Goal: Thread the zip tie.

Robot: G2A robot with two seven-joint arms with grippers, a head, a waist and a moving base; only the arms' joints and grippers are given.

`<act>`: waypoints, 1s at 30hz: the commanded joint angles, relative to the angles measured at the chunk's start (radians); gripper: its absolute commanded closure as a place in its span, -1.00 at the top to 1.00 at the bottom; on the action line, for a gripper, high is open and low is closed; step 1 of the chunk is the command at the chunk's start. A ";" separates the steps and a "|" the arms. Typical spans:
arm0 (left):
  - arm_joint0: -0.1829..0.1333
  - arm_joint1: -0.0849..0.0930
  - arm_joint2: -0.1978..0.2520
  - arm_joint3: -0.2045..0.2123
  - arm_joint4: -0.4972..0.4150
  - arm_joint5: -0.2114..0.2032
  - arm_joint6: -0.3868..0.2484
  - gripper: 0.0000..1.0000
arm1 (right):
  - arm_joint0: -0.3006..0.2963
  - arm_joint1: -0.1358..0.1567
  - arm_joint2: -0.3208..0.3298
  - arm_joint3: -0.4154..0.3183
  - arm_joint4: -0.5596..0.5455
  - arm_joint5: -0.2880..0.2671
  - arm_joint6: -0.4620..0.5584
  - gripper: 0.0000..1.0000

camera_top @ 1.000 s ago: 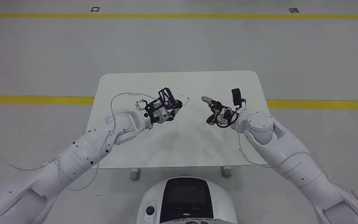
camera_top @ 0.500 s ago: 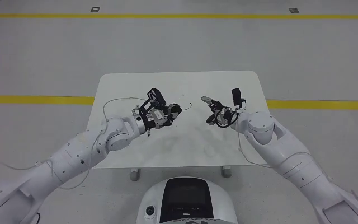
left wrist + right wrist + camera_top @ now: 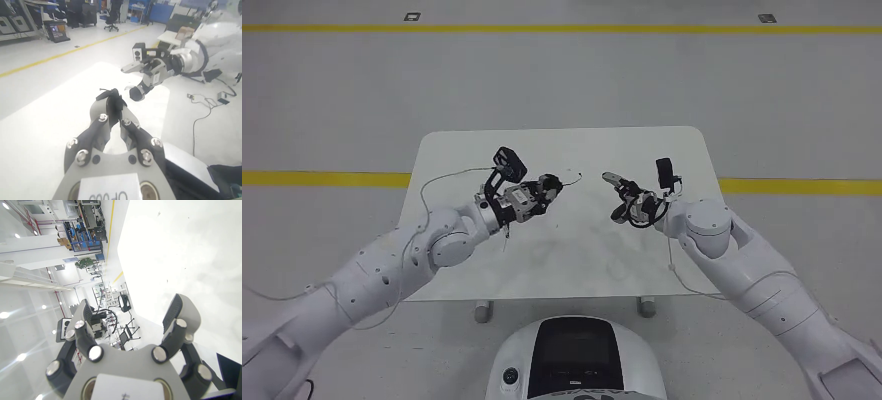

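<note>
Left claw (image 3: 113, 97) clamped on zip tie (image 3: 103, 89), tip protruding. Right claw (image 3: 131, 303) spread wide, empty, nearby. My judgement: tie lifted, threading not yet begun.

Both arms hang above the middle of the bench (image 3: 662, 150), hands facing each other. The left hand (image 3: 554, 186) is pinched onto the zip tie (image 3: 576, 180); the right hand (image 3: 616, 197) gapes wide.
</note>
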 commanded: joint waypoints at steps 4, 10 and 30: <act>-0.024 -0.013 0.018 -0.018 -0.103 0.000 0.040 -1.00 | 0.000 0.000 0.000 0.000 0.000 0.000 0.000 1.00; -0.088 -0.028 0.072 -0.020 -0.253 0.000 -0.035 -1.00 | 0.000 0.000 0.000 0.000 0.000 0.000 0.000 1.00; -0.078 0.007 0.040 -0.085 -0.534 0.003 -0.293 -1.00 | 0.000 0.000 0.000 0.000 0.000 0.000 0.000 1.00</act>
